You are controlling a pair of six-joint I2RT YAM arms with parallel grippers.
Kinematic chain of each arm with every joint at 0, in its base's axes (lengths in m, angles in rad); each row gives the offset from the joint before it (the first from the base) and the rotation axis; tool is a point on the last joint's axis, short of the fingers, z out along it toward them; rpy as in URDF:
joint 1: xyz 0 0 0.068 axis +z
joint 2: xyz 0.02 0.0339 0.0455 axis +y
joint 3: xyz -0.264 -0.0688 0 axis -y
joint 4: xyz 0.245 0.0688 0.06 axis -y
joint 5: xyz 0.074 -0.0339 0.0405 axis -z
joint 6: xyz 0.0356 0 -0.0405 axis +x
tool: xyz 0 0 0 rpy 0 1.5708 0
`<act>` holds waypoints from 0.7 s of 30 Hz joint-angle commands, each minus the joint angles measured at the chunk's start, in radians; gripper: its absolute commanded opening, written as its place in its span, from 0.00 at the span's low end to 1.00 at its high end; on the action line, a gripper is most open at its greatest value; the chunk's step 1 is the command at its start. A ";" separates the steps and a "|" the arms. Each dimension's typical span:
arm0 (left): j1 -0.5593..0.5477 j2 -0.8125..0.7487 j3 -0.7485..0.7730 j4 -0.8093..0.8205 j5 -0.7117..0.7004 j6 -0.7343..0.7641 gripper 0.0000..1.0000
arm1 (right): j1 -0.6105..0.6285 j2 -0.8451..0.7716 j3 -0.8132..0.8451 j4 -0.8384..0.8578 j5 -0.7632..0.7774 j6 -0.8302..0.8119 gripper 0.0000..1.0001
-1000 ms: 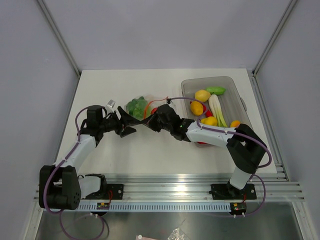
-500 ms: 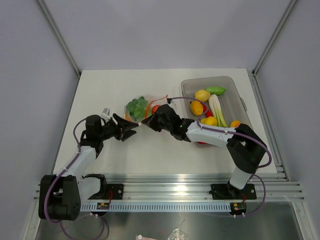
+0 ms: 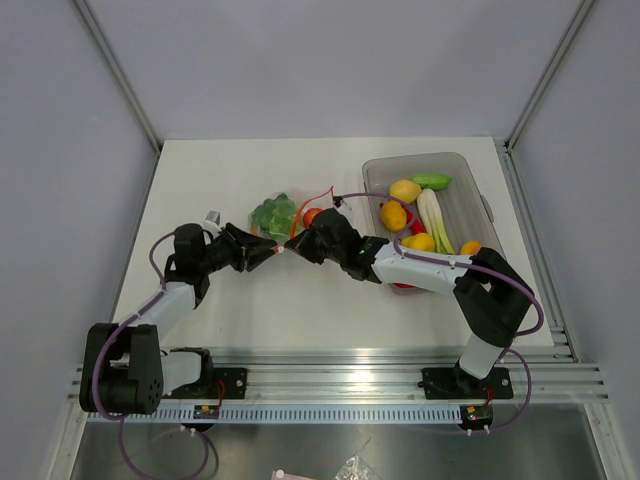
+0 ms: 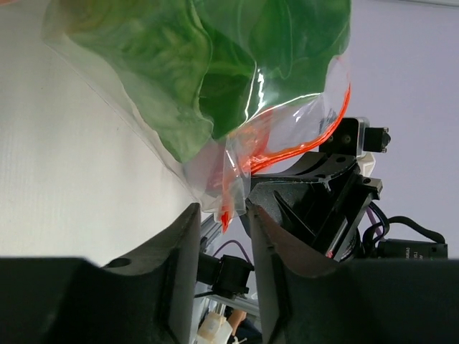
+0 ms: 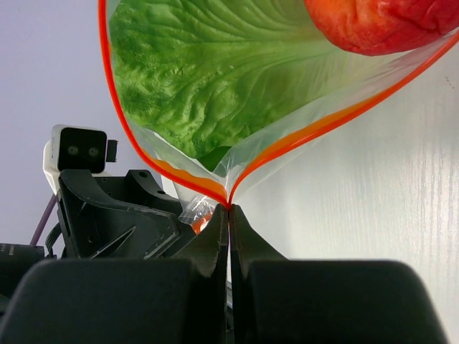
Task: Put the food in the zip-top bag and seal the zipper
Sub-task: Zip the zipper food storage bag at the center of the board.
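My right pincer (image 5: 228,209) clamps the zipper (image 5: 315,129) at its corner to steady the zip-top bag (image 4: 179,93). My left pincer (image 4: 223,215), narrow but not gripping, flanks that corner, likely to anchor it.

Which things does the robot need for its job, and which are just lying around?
For the job: zip-top bag, its zipper, lettuce inside, toy food waiting in the tub, left hand, right hand.
Just lying about: grey tub, metal rail.
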 commanded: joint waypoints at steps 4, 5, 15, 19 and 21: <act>0.006 0.023 0.091 0.028 -0.003 0.042 0.50 | -0.002 -0.016 0.049 0.006 0.007 -0.019 0.00; 0.005 0.032 0.096 0.029 -0.002 0.044 0.50 | 0.000 -0.016 0.049 0.008 0.009 -0.020 0.00; 0.003 0.089 0.122 0.030 0.026 0.067 0.47 | -0.002 -0.039 0.041 0.028 0.004 -0.054 0.00; 0.000 0.079 0.143 -0.032 0.052 0.097 0.57 | -0.002 -0.044 0.044 0.025 0.015 -0.061 0.00; 0.000 0.061 0.136 -0.064 0.056 0.097 0.70 | -0.002 -0.045 0.046 0.023 0.021 -0.062 0.00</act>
